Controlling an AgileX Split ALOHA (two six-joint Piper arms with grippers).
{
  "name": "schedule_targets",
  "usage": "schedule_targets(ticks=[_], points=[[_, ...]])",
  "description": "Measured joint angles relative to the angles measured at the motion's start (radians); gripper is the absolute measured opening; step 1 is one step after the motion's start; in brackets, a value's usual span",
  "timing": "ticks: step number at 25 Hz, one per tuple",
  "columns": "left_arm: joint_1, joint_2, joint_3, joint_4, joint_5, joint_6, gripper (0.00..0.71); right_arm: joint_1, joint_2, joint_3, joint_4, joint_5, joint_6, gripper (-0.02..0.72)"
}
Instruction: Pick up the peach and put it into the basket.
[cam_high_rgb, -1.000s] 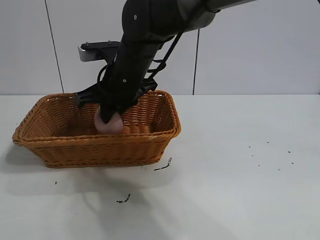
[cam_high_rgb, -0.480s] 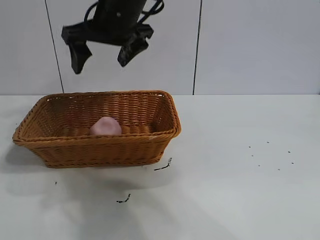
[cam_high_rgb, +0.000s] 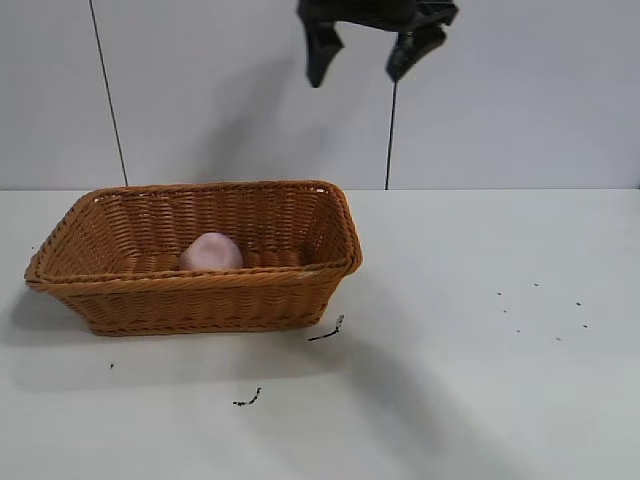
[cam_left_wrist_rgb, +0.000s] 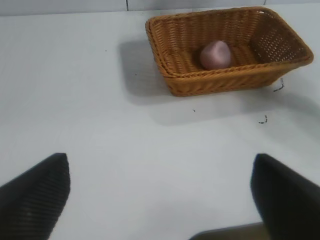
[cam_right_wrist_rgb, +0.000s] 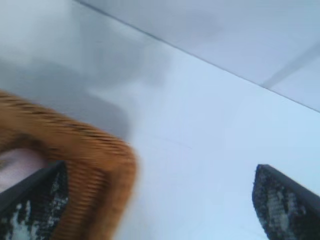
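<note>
Peach (cam_high_rgb: 211, 251) sits in basket (cam_high_rgb: 300, 300), left on desk (cam_high_rgb: 480, 380) | right hand (cam_high_rgb: 365, 55) open, empty, high above | left hand (cam_left_wrist_rgb: 160, 200) open too | just lift clear, don't bump rim

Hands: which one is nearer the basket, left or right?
The right hand: it hangs open high over the basket's right end. The left hand, also open, sees basket and peach far across the table.
</note>
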Motion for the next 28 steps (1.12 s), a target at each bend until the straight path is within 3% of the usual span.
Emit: schedule_targets(ticks=[6, 15, 21, 28], points=[[0.0, 0.0, 0.0, 0.0, 0.0, 0.0, 0.694, -0.177, 0.0, 0.0, -0.008, 0.024, 0.002, 0.696], [0.0, 0.0, 0.0, 0.0, 0.0, 0.0, 0.694, -0.213, -0.117, 0.138, -0.021, 0.051, 0.003, 0.696], [0.0, 0.0, 0.0, 0.0, 0.0, 0.0, 0.694, -0.213, -0.377, 0.411, -0.008, 0.051, 0.017, 0.696], [0.0, 0.0, 0.0, 0.0, 0.0, 0.0, 0.694, -0.213, -0.793, 0.877, -0.008, 0.051, 0.019, 0.696]])
